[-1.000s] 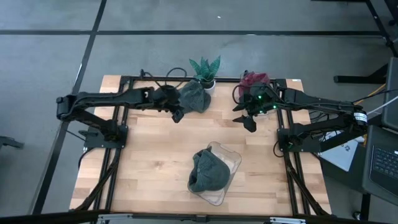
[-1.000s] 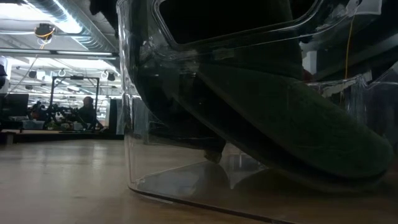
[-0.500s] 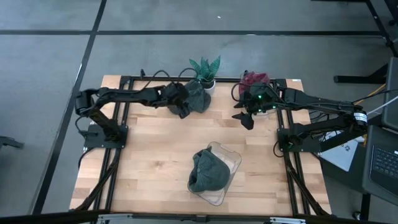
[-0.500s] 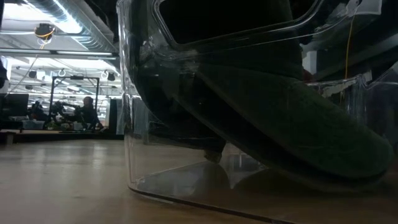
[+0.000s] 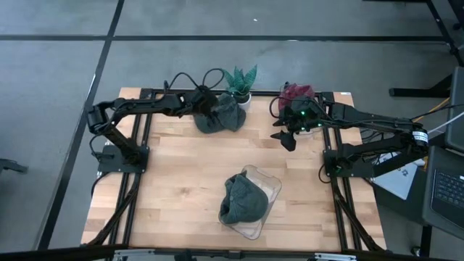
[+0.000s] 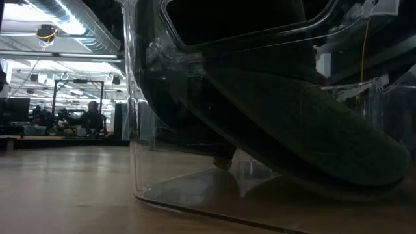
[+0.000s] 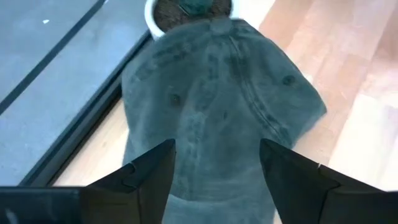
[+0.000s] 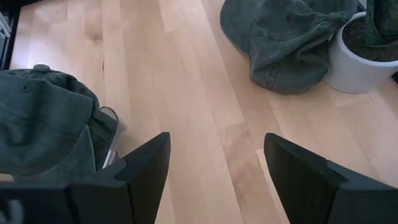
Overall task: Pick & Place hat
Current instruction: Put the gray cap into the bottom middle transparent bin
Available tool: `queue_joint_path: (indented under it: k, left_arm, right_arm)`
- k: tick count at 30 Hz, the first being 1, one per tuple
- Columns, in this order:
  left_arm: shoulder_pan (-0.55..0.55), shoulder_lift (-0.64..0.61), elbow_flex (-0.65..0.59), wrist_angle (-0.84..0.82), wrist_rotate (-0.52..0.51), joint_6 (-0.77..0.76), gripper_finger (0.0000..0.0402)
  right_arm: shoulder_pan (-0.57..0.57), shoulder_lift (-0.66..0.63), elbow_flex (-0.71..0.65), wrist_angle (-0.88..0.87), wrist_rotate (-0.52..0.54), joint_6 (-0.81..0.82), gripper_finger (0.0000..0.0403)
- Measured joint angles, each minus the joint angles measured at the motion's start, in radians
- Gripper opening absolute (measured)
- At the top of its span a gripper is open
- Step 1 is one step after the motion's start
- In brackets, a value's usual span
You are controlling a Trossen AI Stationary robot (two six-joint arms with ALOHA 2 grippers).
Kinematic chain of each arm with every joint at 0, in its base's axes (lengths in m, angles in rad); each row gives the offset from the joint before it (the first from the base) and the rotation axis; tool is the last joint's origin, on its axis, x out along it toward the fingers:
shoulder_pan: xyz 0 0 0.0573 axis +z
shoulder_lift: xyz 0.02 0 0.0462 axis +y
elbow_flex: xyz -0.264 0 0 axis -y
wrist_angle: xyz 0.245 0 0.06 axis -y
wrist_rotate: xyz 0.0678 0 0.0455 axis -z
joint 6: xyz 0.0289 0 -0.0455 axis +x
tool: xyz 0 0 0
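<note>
A dark green hat (image 5: 221,116) lies crown up on the wooden table at its far edge, against a white plant pot (image 5: 243,100). My left gripper (image 5: 210,110) is over this hat, open, one finger on either side of the crown (image 7: 217,93). A second green hat (image 5: 243,201) sits in a clear container (image 5: 270,187) near the table's front; the low view shows the same hat (image 6: 312,130) close up through the container's wall. My right gripper (image 5: 288,140) hangs open above the table's right half, holding nothing. My left gripper (image 7: 216,149) comes at the far hat slanting down from the table's left, its open fingers (image 7: 152,177) astride the crown's near part (image 7: 214,180). I cannot tell whether the fingertips touch the cloth. The hat lies crumpled on the table.
A dark red hat (image 5: 296,93) lies at the far right behind my right arm. The potted plant (image 5: 239,78) stands right behind the far hat. Bare wood (image 8: 186,93) lies between the container and the far hat. A black frame (image 5: 138,145) runs along the table's sides.
My left gripper has swung from the far hat's near-left side toward the table's far edge and sunk, so that it now stands over the hat. The hat in the container and my right gripper's place are unchanged.
</note>
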Motion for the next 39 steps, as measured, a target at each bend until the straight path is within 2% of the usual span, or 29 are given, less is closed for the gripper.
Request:
queue_joint_path:
  k: [6, 11, 18, 24, 28, 34, 39]
  left_arm:
    - [0.027, 0.027, 0.000, 0.037, 0.022, 0.031, 0.0260]
    - [0.019, 0.087, 0.000, 0.052, 0.055, 0.032, 0.0267]
    - [-0.001, 0.147, 0.000, 0.060, -0.152, 0.033, 0.0267]
    - [0.011, 0.177, 0.000, 0.036, -0.106, 0.012, 0.0261]
    - [0.002, 0.180, 0.000, -0.041, -0.064, -0.009, 0.0225]
    - [-0.022, 0.178, 0.000, -0.194, 0.019, -0.011, 0.0134]
    - [-0.054, 0.177, 0.001, -0.316, 0.126, -0.011, 0.0063]
  right_arm:
    - [-0.004, 0.000, 0.000, 0.000, 0.000, -0.012, 0.0259]
    - [-0.008, 0.000, 0.000, 0.000, 0.001, -0.012, 0.0259]
    - [-0.007, 0.000, 0.000, -0.001, 0.000, -0.005, 0.0259]
    - [-0.007, 0.000, 0.000, -0.002, 0.000, 0.021, 0.0259]
    - [-0.007, 0.000, 0.000, -0.010, 0.000, 0.022, 0.0259]
    - [-0.007, 0.000, 0.000, -0.026, 0.000, 0.021, 0.0259]
    - [-0.007, 0.000, 0.000, -0.026, 0.000, 0.019, 0.0259]
